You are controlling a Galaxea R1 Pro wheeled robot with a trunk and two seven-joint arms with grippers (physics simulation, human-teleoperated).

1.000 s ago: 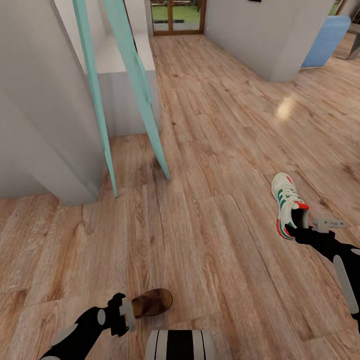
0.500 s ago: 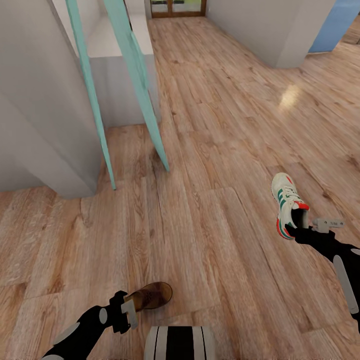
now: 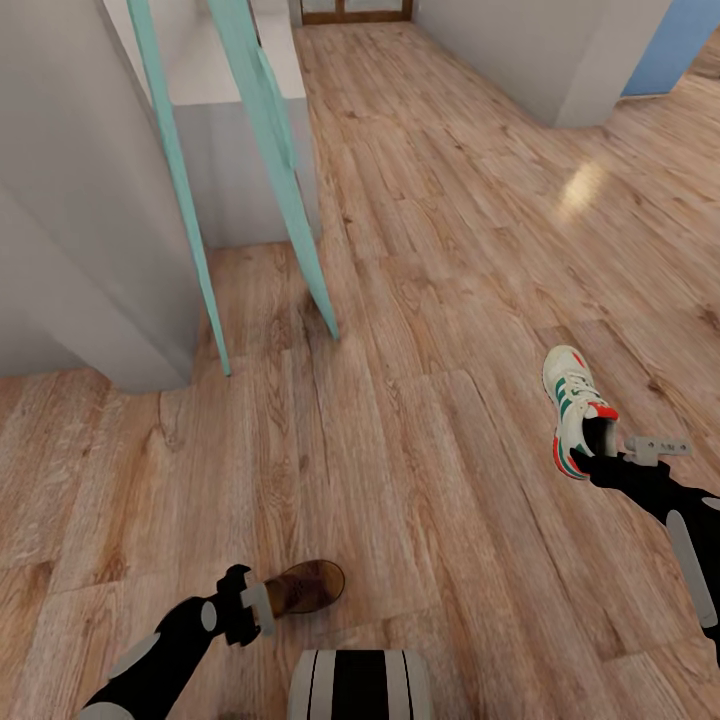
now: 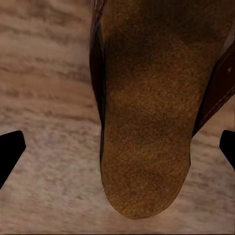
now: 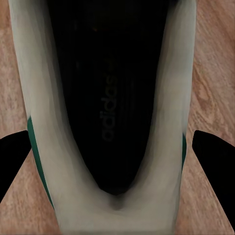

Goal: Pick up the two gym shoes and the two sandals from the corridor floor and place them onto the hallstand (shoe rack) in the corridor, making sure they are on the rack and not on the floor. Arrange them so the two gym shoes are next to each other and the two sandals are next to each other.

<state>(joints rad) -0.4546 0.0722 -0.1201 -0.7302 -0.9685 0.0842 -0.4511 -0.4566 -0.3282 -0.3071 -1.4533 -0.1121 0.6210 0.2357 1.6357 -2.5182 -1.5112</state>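
Left gripper (image 3: 262,608) clamps a brown sandal (image 3: 303,586) at 7 o'clock; right gripper (image 3: 598,452) clamps a gym shoe (image 3: 572,402) at 4 o'clock, above the corridor floor (image 3: 420,330).

The wood floor (image 3: 420,330) is light brown with long planks. A bright spot of light (image 3: 580,188) shines on it at the far right. Grey walls (image 3: 70,200) stand on the left, with two green-blue furniture legs standing there. A wooden door frame (image 3: 355,12) is far away.
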